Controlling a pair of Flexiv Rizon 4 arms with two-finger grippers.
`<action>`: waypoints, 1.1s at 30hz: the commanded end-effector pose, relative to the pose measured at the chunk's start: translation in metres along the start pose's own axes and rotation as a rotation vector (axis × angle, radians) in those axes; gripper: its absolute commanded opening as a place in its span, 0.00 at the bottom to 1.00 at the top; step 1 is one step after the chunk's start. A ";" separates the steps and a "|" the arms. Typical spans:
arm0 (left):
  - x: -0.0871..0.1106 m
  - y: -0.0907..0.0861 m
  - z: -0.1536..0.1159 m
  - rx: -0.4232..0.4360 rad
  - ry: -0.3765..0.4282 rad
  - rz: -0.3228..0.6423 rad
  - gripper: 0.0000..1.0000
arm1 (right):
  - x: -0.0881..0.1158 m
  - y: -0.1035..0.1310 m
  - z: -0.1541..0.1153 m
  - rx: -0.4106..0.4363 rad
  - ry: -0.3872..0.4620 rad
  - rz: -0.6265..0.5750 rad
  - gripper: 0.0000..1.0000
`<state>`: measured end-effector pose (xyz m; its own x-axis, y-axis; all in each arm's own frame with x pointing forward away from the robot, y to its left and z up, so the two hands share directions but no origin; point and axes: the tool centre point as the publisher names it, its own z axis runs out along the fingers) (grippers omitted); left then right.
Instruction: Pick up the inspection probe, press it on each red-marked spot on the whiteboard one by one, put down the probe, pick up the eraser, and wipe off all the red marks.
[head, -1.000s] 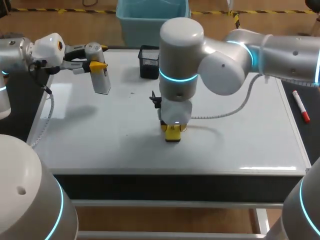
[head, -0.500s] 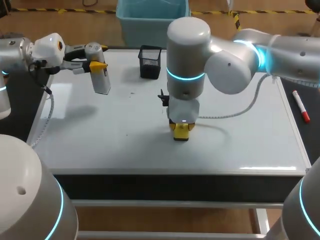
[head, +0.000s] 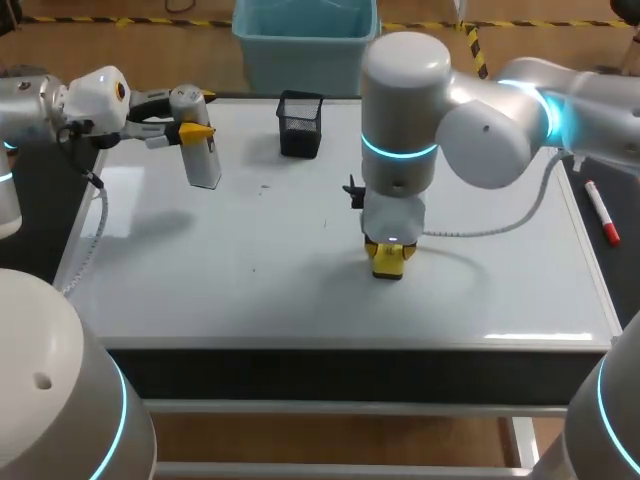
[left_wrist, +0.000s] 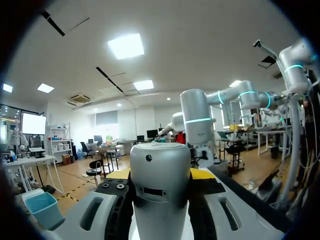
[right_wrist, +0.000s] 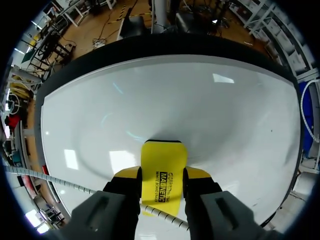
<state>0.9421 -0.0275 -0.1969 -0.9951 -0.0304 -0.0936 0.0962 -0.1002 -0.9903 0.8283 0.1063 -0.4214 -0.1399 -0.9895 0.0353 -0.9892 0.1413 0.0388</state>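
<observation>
Right gripper is down on the board, clenched on the yellow eraser with one finger on each flank. The pad sits on the white just off centre, toward 4 o'clock.

Left gripper hangs up at 10 o'clock, clamped round the silver probe. Its nose is over the board, not set down.

The wrist view shows no clear red ahead of the eraser. A few tiny specks lie near centre, at about 10 o'clock from the eraser, too small for me to tell their colour.

My read: this is the wiping step.

- **Pressure:** I want the pad flat and the downward pressure even. If it tips onto an edge, it will skip.
- **Passes:** straight and overlapping. I'd run one toward 9 o'clock over those specks, since I can't rule out leftover ink.
- **Grip:** the fingers hold the eraser about mid-body, which should resist twisting.
- **Clearances:** stay short of the basket at 12 o'clock, and of the marker lying just off the board's 3 o'clock edge.
- **Left arm:** it sits well apart, so no clash there.
</observation>
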 end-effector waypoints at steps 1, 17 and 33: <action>0.000 -0.001 0.000 0.001 -0.001 0.002 0.00 | 0.012 -0.001 -0.004 0.013 -0.001 0.006 0.00; 0.000 -0.001 0.000 0.001 -0.001 0.002 0.00 | 0.054 -0.041 -0.064 0.118 0.006 0.027 0.00; 0.000 -0.001 0.000 0.001 -0.001 0.002 0.00 | 0.055 -0.042 -0.068 0.121 -0.008 0.015 0.00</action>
<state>0.9421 -0.0276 -0.1969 -0.9951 -0.0305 -0.0936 0.0962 -0.1002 -0.9903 0.8650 0.0492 -0.3543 -0.1569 -0.9872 0.0270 -0.9847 0.1543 -0.0812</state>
